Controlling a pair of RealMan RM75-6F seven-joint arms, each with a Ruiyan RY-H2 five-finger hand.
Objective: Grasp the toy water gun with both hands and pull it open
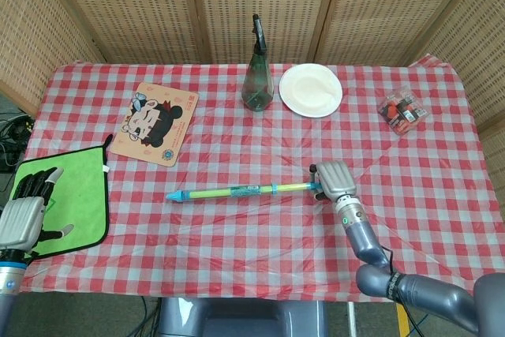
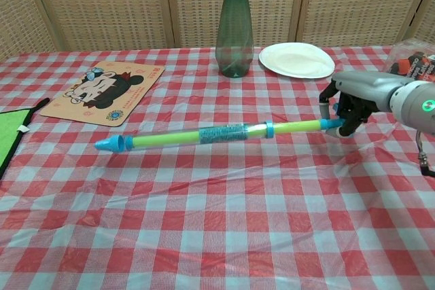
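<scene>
The toy water gun (image 1: 237,191) (image 2: 217,133) is a long green tube with a blue nozzle at its left tip and blue rings along it. It slants across the middle of the checked table, its right end lifted above the cloth. My right hand (image 1: 334,179) (image 2: 353,100) grips the blue handle at that right end. My left hand (image 1: 24,215) is far off at the table's left edge, beside the green cloth, with its fingers spread and nothing in it. It does not show in the chest view.
A green bottle (image 1: 257,80) (image 2: 234,25) and a white plate (image 1: 310,90) (image 2: 296,59) stand at the back. A cartoon mat (image 1: 153,123) (image 2: 109,91) lies back left, a green cloth (image 1: 67,199) at the left edge, a packet of red items (image 1: 403,111) back right.
</scene>
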